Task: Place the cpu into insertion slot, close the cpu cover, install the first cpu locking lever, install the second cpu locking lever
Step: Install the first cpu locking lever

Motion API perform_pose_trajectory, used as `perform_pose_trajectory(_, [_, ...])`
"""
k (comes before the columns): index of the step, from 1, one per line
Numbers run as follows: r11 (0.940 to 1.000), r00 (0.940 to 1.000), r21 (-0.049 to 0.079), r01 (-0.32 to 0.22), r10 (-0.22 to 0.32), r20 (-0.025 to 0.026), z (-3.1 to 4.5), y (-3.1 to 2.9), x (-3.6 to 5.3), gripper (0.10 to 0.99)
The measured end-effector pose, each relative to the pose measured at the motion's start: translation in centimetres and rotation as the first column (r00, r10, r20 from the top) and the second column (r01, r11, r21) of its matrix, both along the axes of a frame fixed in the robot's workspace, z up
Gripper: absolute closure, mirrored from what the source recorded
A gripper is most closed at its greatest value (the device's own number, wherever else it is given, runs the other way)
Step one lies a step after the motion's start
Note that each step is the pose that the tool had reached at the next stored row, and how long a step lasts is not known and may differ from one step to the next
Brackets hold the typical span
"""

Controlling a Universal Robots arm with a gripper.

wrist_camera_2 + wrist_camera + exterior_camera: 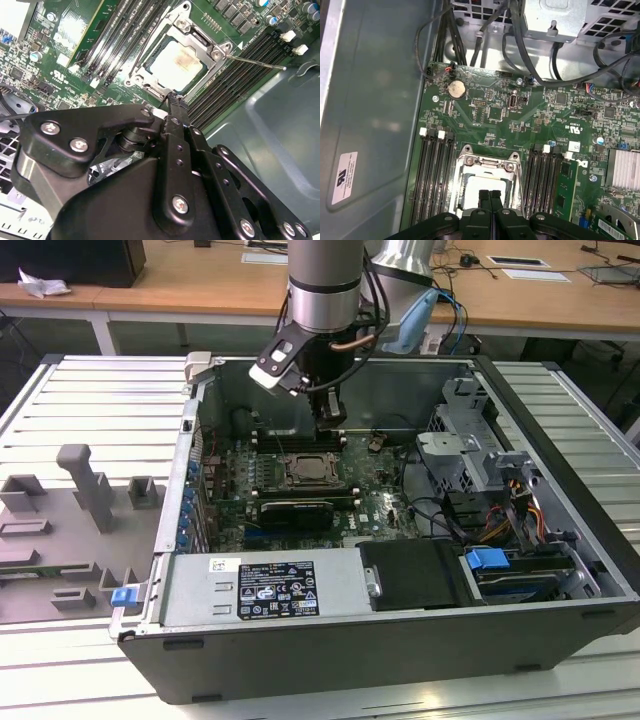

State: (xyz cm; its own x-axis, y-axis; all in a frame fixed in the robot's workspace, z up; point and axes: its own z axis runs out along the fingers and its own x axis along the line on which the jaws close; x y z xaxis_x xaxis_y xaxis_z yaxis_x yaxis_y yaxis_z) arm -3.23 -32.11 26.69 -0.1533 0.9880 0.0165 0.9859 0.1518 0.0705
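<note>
Beyond the slatted table (85, 405), wooden desks (200, 285); hand (330, 422) closed.

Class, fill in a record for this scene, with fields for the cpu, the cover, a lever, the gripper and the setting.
cpu: the cpu sits in the slot, pale top showing
cover: the cover is down, framing the cpu
lever: one lever, a thin rod, stands out from the slot's corner over the memory slots; latched or not, cannot tell
gripper: the gripper is close by the slot's edge, jaws shut and empty
setting: open case on a slatted table
</note>
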Motion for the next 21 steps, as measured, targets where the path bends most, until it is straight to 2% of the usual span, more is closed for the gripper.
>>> perform_pose_trajectory(21, [0.9965, 0.9965, 0.0, -0.083, 0.083, 0.0, 0.0, 0.0, 0.0, 0.98])
